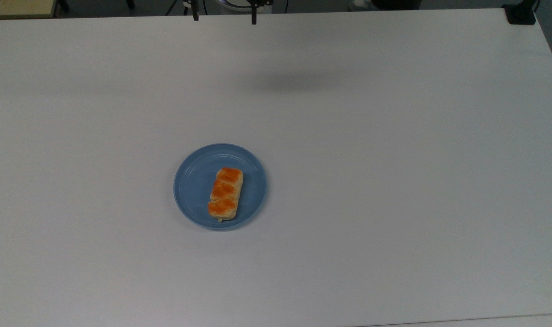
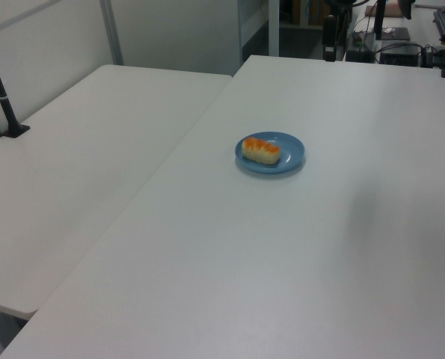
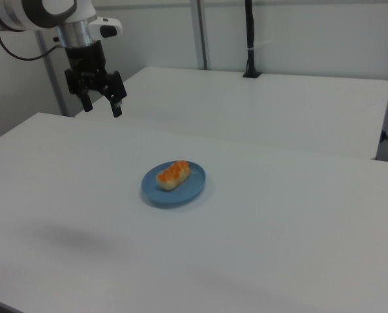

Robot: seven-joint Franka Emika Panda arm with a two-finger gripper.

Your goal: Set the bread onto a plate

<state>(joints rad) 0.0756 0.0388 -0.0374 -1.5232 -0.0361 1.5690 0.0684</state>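
White table point(image 1: 394, 181): bread point(image 1: 225, 194) lies on plain blue plate point(image 1: 189, 186).

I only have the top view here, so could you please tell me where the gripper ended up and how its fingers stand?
Observer: In the right view the gripper hangs in the air above the table's far edge, toward the right view's left, and its fingers are spread open with nothing between them.
Operator: Thank you. Is it anywhere near the bread?
Observer: No. In the right view the bread lies well apart from it, lower and to the right view's right.
Operator: Does the bread sit flat on the plate?
Observer: From the side, in the left view, the bread lies flat inside the plate, glazed top up, nearer the rim on the left view's left.
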